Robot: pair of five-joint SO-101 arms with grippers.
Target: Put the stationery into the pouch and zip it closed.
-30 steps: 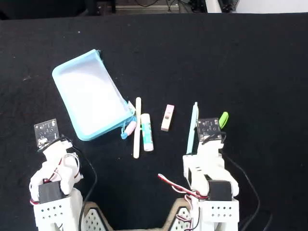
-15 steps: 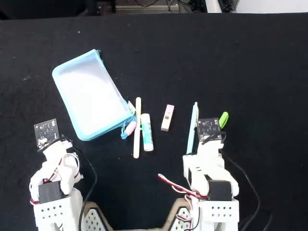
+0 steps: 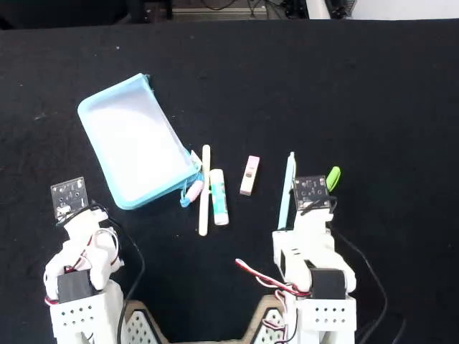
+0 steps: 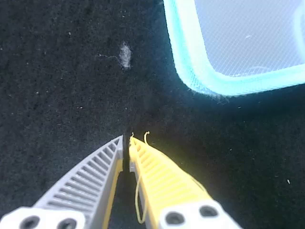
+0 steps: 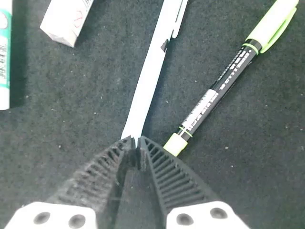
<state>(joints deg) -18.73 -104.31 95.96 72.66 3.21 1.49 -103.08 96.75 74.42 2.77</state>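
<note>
A light blue pouch (image 3: pixel 135 142) lies tilted at the left of the black table; its corner (image 4: pixel 228 47) shows in the left wrist view. To its right lie a small pink item (image 3: pixel 193 190), a white stick (image 3: pixel 204 189), a glue stick (image 3: pixel 219 196), a small white eraser (image 3: pixel 249 175), a pale blue pen (image 3: pixel 287 190) and a green highlighter (image 3: pixel 333 177). My left gripper (image 4: pixel 127 140) is shut and empty, just short of the pouch corner. My right gripper (image 5: pixel 135 141) is shut and empty, tips at the near ends of the pen (image 5: pixel 152 71) and highlighter (image 5: pixel 224 81).
Both arm bases (image 3: pixel 79 301) (image 3: pixel 315 294) stand at the near table edge. A bit of lint (image 4: pixel 125 55) lies on the black cloth near the pouch. The far and right parts of the table hold nothing but cloth.
</note>
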